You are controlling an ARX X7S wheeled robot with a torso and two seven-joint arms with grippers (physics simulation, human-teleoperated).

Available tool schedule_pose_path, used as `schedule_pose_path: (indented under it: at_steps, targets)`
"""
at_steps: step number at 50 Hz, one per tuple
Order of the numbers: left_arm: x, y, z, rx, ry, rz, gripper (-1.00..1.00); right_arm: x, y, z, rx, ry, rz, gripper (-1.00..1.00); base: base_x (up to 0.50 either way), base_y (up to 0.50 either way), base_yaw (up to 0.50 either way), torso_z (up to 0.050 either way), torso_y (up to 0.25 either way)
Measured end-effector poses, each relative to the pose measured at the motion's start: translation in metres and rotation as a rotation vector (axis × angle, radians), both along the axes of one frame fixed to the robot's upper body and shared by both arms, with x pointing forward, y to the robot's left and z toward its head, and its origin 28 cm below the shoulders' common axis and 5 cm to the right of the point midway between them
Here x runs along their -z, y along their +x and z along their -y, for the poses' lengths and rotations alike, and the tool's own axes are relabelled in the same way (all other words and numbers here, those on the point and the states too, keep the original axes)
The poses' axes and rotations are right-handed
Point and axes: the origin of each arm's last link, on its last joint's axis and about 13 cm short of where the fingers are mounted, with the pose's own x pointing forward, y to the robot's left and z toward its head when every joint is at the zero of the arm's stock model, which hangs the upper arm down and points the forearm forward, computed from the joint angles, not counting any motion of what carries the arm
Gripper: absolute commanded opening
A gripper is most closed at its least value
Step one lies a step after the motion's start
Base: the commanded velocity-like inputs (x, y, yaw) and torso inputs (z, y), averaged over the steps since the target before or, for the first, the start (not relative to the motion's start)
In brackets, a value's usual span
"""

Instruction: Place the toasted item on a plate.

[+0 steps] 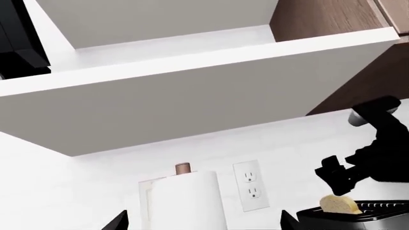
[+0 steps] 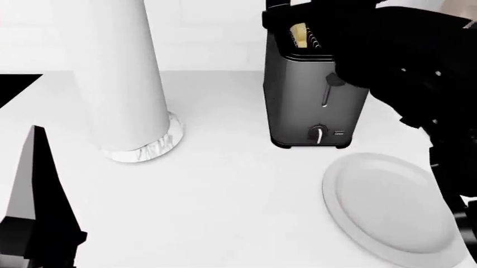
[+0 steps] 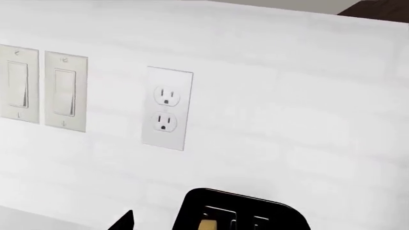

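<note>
Closest to the robot, on the white counter (image 2: 223, 184), the plate (image 2: 391, 209) is seen, round and white, with nothing on it. At the near left, the left gripper (image 2: 33, 223) is held low over the counter as a dark pointed shape; whether its jaws are apart or together cannot be told. A little farther back, a tall white roll (image 2: 119, 72) is stood on a marble base, and the dark toaster (image 2: 313, 95) is stood just behind the plate. The toasted item (image 2: 299, 33) is kept in a slot of the toaster, with only its pale yellow top peeking out. The right gripper (image 1: 348, 170) is held just above the toaster, close to the bread but not seen to touch it, and its jaws cannot be made out clearly either. The bread is judged to be light, dry and a bit crumbly, so it should be pinched softly on its two flat sides, near the top edge that is poked out, and lifted straight up. If it is squeezed hard, it may be cracked. Farthest back, a wall outlet (image 3: 167, 109) and two light switches (image 3: 41, 91) are set in the white wall, with cabinets (image 1: 191, 96) hung above.
</note>
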Motion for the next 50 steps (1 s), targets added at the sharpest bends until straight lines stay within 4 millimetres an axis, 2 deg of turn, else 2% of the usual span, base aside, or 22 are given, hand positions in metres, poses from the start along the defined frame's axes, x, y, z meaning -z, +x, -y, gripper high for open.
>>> schedule_pose_path:
  at_steps: [10, 19, 50]
  targets:
    - [0.001, -0.001, 0.0, 0.0, 0.001, -0.004, 1.0, 0.005, 0.018, -0.002, 0.032, 0.021, -0.054, 1.0, 0.0, 0.0, 0.0, 0.0, 0.0]
    - [0.002, -0.001, 0.001, 0.0, 0.002, -0.007, 1.0, 0.01, 0.027, -0.001, 0.045, 0.04, -0.103, 1.0, 0.0, 0.0, 0.0, 0.0, 0.0]
    - [0.004, -0.001, 0.002, -0.002, 0.002, -0.014, 1.0, 0.02, 0.029, 0.001, 0.057, 0.075, -0.213, 1.0, 0.0, 0.0, 0.0, 0.0, 0.0]
